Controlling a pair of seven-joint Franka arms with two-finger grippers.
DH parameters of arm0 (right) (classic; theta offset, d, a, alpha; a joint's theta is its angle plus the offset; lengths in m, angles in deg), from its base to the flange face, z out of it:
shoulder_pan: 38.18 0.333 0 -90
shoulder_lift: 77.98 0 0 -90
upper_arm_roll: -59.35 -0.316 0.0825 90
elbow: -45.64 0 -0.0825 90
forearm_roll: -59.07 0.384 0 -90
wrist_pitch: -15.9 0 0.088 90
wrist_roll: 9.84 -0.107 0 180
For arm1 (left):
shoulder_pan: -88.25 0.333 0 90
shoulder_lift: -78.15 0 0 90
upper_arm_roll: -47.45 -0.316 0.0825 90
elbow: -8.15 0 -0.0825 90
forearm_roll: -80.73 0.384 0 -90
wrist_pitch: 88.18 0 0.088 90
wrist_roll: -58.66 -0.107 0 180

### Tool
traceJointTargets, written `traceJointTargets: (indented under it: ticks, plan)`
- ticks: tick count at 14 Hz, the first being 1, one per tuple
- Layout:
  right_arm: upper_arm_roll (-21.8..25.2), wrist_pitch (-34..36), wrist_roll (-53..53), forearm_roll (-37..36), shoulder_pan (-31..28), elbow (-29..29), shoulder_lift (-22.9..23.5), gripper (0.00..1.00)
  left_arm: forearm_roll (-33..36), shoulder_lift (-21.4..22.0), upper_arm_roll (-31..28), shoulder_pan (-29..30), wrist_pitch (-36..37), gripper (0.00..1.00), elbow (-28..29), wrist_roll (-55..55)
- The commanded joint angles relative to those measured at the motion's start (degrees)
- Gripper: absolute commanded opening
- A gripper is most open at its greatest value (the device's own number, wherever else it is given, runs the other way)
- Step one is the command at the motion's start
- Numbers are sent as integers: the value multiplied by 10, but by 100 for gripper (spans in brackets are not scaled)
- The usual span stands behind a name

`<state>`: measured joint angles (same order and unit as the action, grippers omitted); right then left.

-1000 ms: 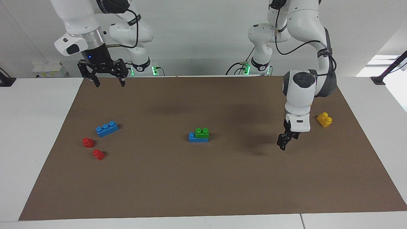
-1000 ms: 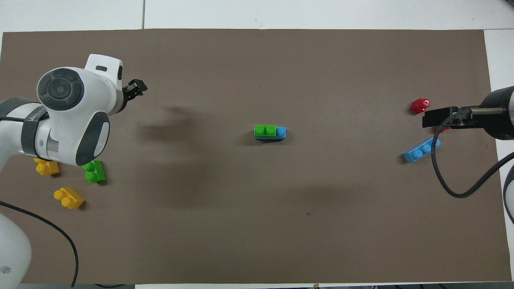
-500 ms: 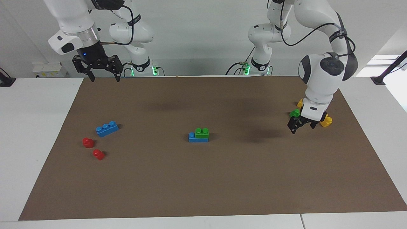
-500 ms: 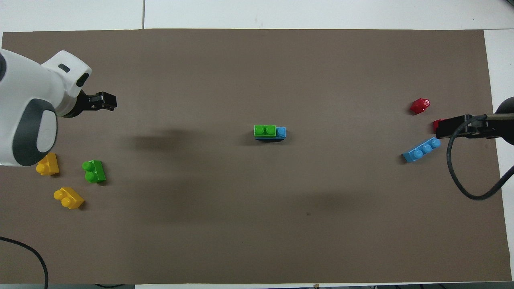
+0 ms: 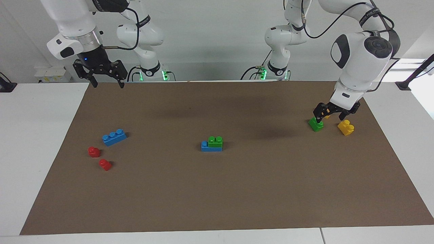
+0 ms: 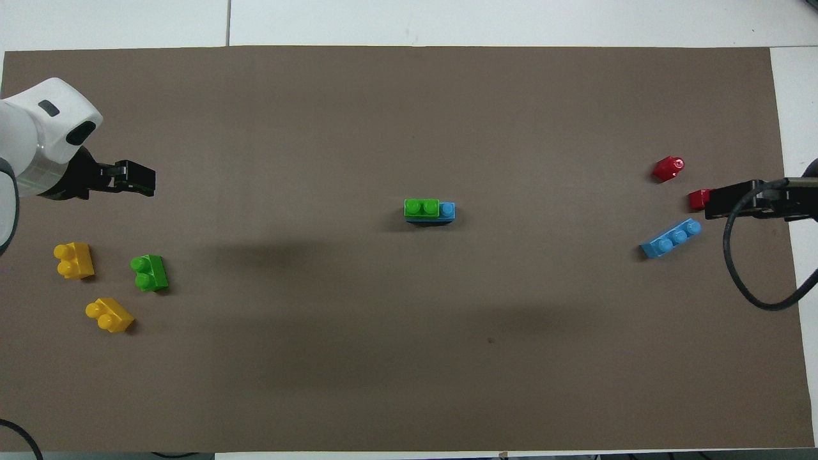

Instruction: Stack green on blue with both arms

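Small bright green two-stud plastic brick (image 5: 215,141): sits on the long bright blue three-stud plastic brick (image 5: 204,146) in the middle of the frame, covering two of its studs and leaving one bare. That pair looks done.
Second green brick (image 5: 316,124): loose on the brown mat (image 5: 217,196) over the tabletop, at mid-height at the frame edge on the left arm's end.
Second blue brick (image 5: 114,137): alone at mid-height at the right arm's end, well apart from the loose green one.
Left gripper (image 5: 331,116): released, holding nothing, hanging high and well clear of the loose green brick. It does not touch.
Right gripper (image 5: 106,84): released and empty, waiting in the upper corner of the frame.
Step in hand: drawing the empty left gripper up and away from the loose green brick.
Doing it well: keep the jaws open and stay high until clear of the bricks, so that none gets knocked.
Watch for: two yellow two-stud plastic bricks (image 6: 75,260) (image 6: 110,314) lie near. A wide jaw could nudge them.
Red single-stud plastic bricks (image 5: 94,151) (image 5: 105,164): just beside the second blue brick.
Containers: none in view.
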<state>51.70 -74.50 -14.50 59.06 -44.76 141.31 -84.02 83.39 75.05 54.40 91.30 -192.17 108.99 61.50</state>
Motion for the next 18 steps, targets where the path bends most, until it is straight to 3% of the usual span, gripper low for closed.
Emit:
traceJointTargets:
  ticks: [1, 7, 9, 12, 18]
  plan:
    - [-7, 5, 14, -9, -10, 0, 0, 100, -33, 40, -4, 3, 48, 100, 6, -30]
    - [-7, 10, 10, -3, -11, 2, -1, 100, -41, 98, -3, 3, 76, 100, 22, -32]
    - [-7, 10, 9, -3, -10, 2, -1, 100, -41, 116, -3, 2, 52, 100, 58, -29]
    - [-7, 11, 10, -2, -8, 1, -1, 100, -41, 111, -2, 3, -8, 100, 58, -23]
    - [-8, 13, 10, -2, -4, 1, -1, 100, -57, 110, -3, 5, 23, 100, 55, -20]
